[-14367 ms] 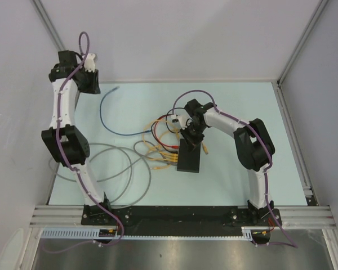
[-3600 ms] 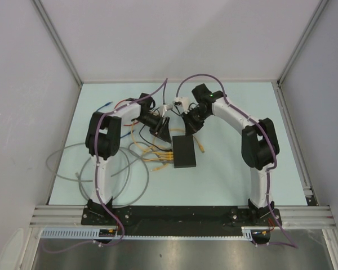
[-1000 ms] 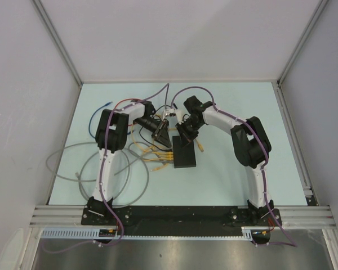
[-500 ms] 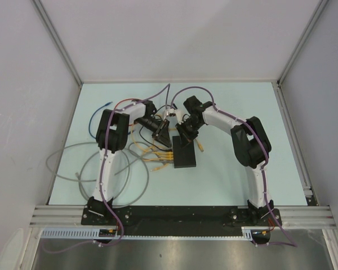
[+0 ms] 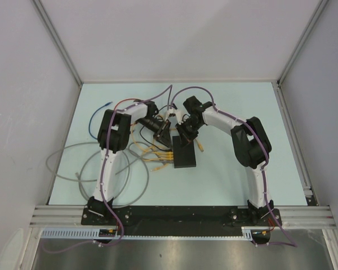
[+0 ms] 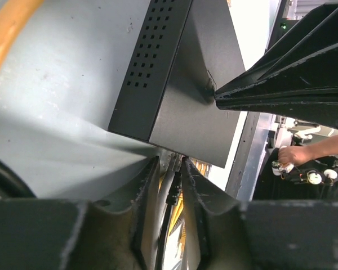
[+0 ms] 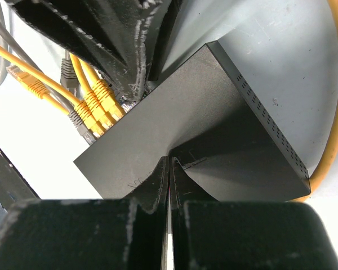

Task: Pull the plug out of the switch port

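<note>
The switch (image 5: pixel 185 156) is a flat black box lying mid-table, also seen at close range in both wrist views (image 6: pixel 180 84) (image 7: pixel 174 129). Yellow plugs (image 7: pixel 96 104) fill the sockets on its left edge. At the box's far left corner, my left gripper (image 6: pixel 170 163) (image 5: pixel 164 135) has its fingers close on either side of a plug (image 6: pixel 172 188) with a dark cable. My right gripper (image 7: pixel 170 159) (image 5: pixel 185 136) is shut and empty, its tips pressing down on the switch's top face.
Yellow cables (image 5: pixel 152 156) fan out left of the switch. Grey cable loops (image 5: pixel 84 163) lie at the left, a blue cable (image 5: pixel 96 115) at the far left. One loose yellow plug (image 5: pixel 201 147) lies right of the switch. Both grippers crowd together.
My left gripper's jaws have narrowed around the plug and it has come a long way across and down to the switch. The right gripper stays pressed on the box.
</note>
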